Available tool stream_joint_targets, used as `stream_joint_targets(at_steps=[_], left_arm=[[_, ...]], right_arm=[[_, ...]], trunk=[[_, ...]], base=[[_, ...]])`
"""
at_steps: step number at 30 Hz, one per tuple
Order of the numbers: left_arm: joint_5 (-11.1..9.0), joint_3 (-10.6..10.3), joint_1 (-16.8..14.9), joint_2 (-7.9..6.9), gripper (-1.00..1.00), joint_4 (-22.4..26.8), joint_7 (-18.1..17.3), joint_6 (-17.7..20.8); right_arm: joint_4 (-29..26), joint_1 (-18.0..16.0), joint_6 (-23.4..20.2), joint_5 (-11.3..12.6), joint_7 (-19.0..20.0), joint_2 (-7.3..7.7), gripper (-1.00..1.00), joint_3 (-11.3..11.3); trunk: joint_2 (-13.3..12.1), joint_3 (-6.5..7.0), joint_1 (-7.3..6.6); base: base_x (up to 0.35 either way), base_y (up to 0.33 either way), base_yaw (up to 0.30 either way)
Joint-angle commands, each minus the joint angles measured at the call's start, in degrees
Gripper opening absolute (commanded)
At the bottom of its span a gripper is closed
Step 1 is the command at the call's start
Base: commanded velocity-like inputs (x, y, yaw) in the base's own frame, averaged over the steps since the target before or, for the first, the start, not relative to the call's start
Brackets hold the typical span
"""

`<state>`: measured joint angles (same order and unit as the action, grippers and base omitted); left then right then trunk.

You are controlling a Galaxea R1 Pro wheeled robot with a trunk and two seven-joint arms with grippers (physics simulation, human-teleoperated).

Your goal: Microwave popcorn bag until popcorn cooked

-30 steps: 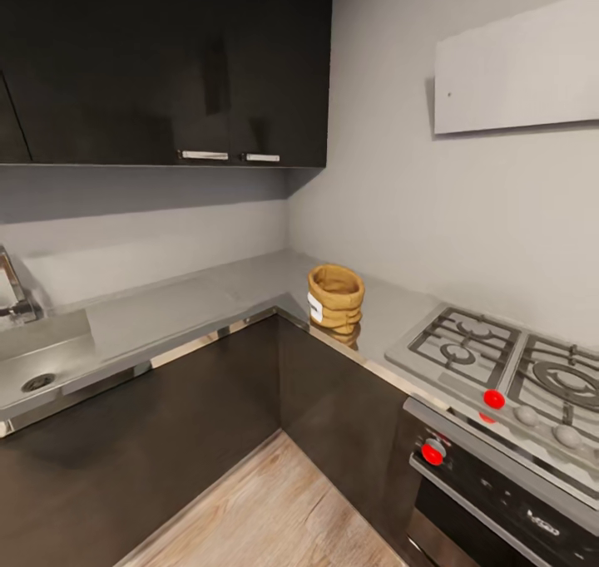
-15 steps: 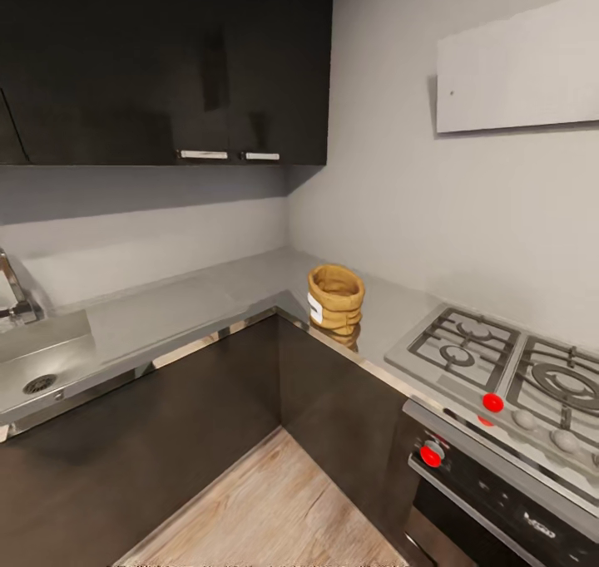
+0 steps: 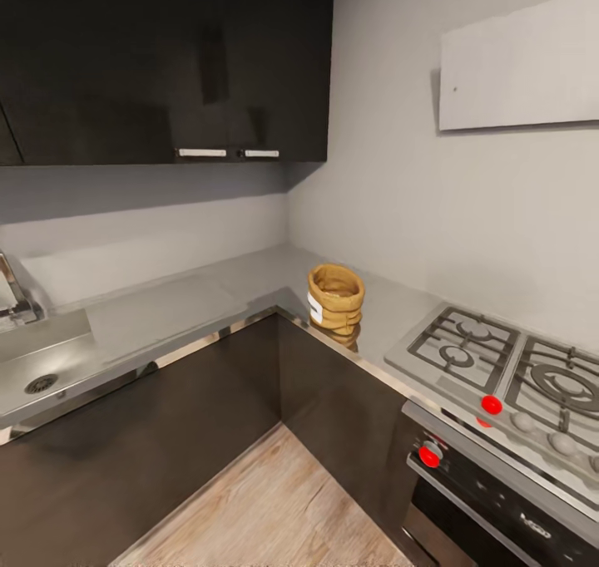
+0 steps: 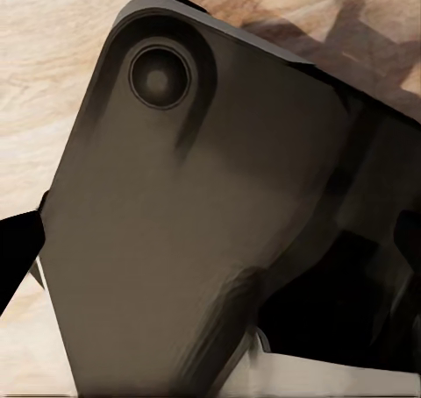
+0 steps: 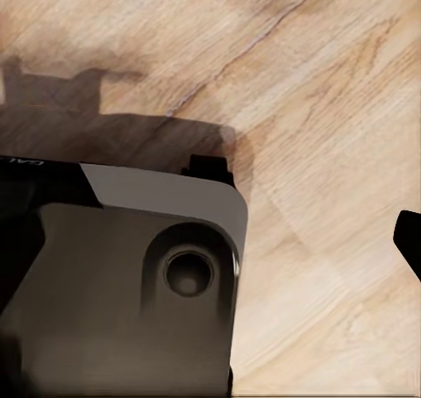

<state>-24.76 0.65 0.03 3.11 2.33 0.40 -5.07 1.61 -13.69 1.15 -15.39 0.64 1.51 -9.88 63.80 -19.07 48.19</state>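
The popcorn bag (image 3: pixel 336 298), a small tan sack with a rolled rim and a white label, stands upright on the grey countertop (image 3: pixel 191 305) near the inner corner, close to the front edge. The sack's mouth is open; its inside is too small to make out. The microwave is out of view. In the left wrist view my left gripper's fingertip (image 4: pixel 16 258) shows as a dark tip at the picture's edge, over wooden floor. My right gripper's fingertip (image 5: pixel 409 240) likewise sits at the edge of the right wrist view. Nothing lies between the fingers.
A gas hob (image 3: pixel 499 367) with red knobs lies right of the bag, over a dark oven (image 3: pixel 482 509). A sink (image 3: pixel 42 367) with a tap (image 3: pixel 12 288) is at the left. Dark upper cabinets (image 3: pixel 166 60) hang above. My dark base (image 4: pixel 193 223) stands on the wooden floor (image 3: pixel 274 509).
The whole head picture has shifted a little, so the camera has moved. The bag stands where it did on the countertop.
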Motion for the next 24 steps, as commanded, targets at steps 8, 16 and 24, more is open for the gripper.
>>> stream_joint_targets(at_steps=[8,16,24], left_arm=[[-0.2,0.04,-0.01,0.05,1.0,0.04,0.04,-0.12],[-0.11,0.02,-0.01,0.06,1.0,0.04,0.04,-0.12],[-0.16,-0.03,0.03,-0.03,1.0,0.09,0.04,-0.12]], right_arm=[[0.1,-0.07,0.46,-0.6,-0.02,0.04,1.0,-0.49],[0.09,-0.1,0.43,-0.62,-0.02,-0.02,1.0,-0.48],[0.08,-0.1,0.43,-0.61,-0.02,-0.02,1.0,-0.48]], trunk=[[-3.18,0.65,-1.76],[-5.99,1.16,-3.3],[-5.99,0.43,-3.3]], base=[[0.0,0.0,0.0],[0.0,0.0,0.0],[0.0,0.0,0.0]])
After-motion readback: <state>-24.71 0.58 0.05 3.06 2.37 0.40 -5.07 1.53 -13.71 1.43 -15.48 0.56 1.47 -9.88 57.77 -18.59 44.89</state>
